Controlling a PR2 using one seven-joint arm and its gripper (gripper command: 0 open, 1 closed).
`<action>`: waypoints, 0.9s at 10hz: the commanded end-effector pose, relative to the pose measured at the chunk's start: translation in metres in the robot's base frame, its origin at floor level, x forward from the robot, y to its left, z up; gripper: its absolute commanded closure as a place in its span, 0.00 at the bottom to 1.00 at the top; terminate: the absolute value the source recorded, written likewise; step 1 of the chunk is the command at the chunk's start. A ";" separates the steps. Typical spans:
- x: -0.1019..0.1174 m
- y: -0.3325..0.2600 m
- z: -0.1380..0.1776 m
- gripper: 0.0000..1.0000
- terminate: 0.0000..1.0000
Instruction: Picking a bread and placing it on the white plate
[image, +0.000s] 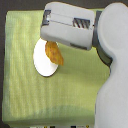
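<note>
The white plate (42, 62) lies on the green cloth, left of centre in the exterior view. The bread (54, 54), a golden-orange bumpy loaf, slants across the plate's upper right part, and its lower tip reaches past the plate's right rim. Its upper end disappears under my gripper (51, 40), a big grey-white housing directly above it. The fingers are hidden beneath that housing. I cannot tell whether the bread hangs from them or rests on the plate.
A yellow-green cloth (25, 95) covers the table. My thick grey arm (112, 75) comes in from the exterior view's right and hides the cloth's right side. A dark strip runs along the top and left edges.
</note>
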 end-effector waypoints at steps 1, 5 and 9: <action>0.010 0.046 -0.020 1.00 0.00; 0.008 0.050 -0.026 1.00 0.00; 0.002 0.062 -0.034 0.00 0.00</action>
